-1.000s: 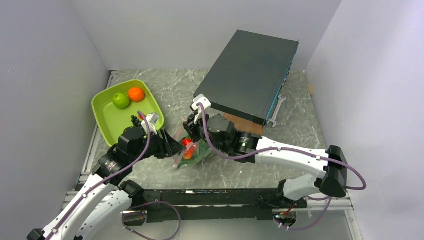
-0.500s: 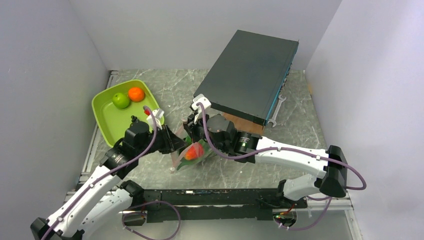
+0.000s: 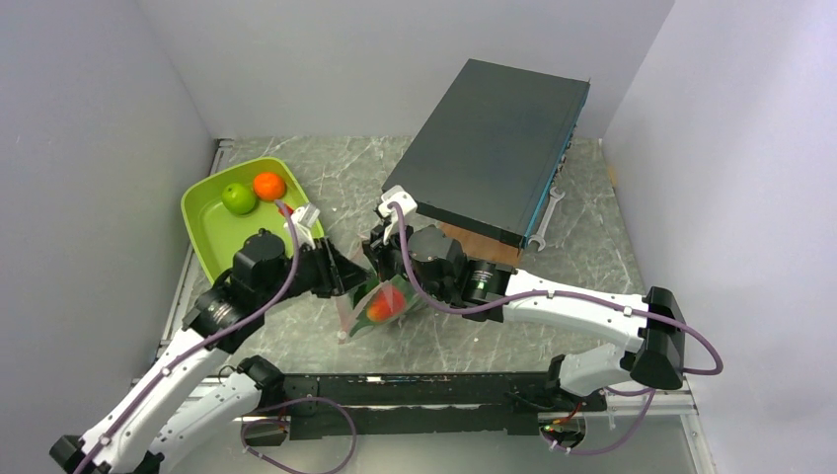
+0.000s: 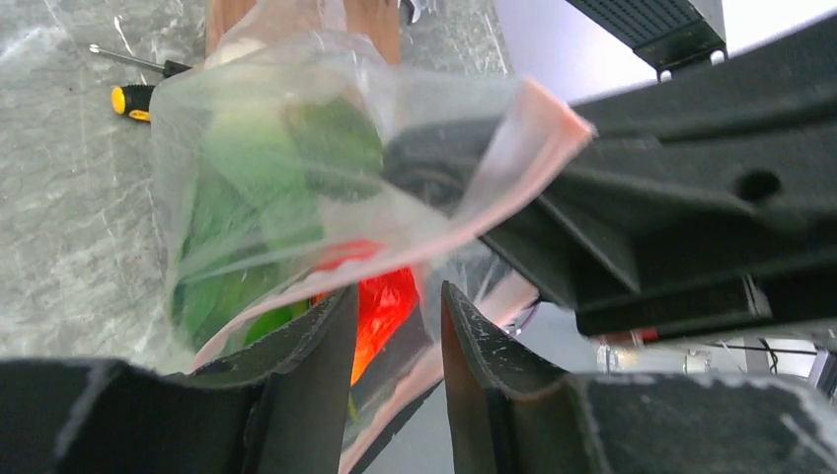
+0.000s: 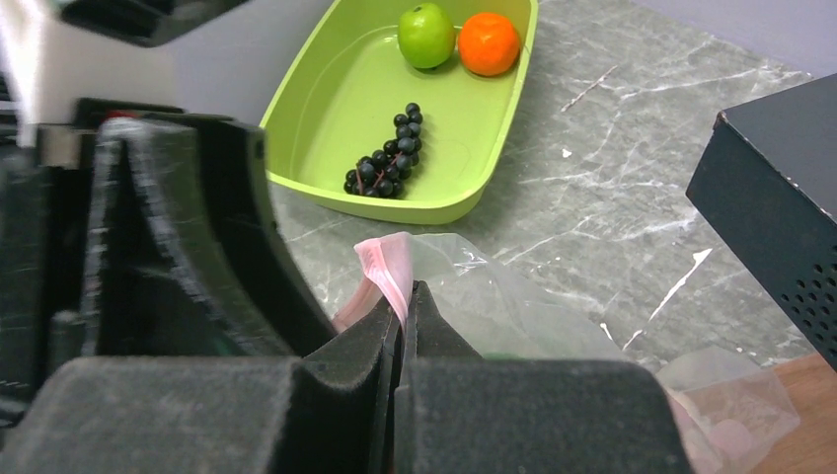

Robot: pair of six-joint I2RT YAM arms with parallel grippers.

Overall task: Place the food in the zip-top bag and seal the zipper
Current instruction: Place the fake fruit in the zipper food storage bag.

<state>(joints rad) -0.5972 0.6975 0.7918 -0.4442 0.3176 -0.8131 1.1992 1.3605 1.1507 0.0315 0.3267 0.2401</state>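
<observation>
The right claw [image 5: 403, 296] is pressed fully shut, and the pink zipper [image 5: 387, 262] of the zip-top bag [image 3: 380, 306] is pinched between its tips, a fold of the strip standing up just above them. The left claw [image 4: 400, 291] faces it from the other side, its two fingers [image 4: 326, 375] partly spread with a clear gap. The bag's lower pink edge crosses that gap, but whether the fingers touch the plastic I cannot tell. Straight ahead of the left claw's tips, inside the bag, sits a red fruit [image 4: 385, 301]. Above and beyond it, also inside, are leafy greens [image 4: 247, 197]. Farther off, past the bag, a yellow-and-black screwdriver [image 4: 138, 99] lies on the marbled table [image 5: 612, 148]. Beyond the right claw's tips stands the lime-green tray [image 5: 326, 99]. Black grapes [image 5: 387, 163] lie at its near end, and a green apple [image 5: 425, 33] and an orange fruit [image 5: 489, 42] sit side by side at its far end. Off to that claw's right is a black box [image 5: 780, 197].
</observation>
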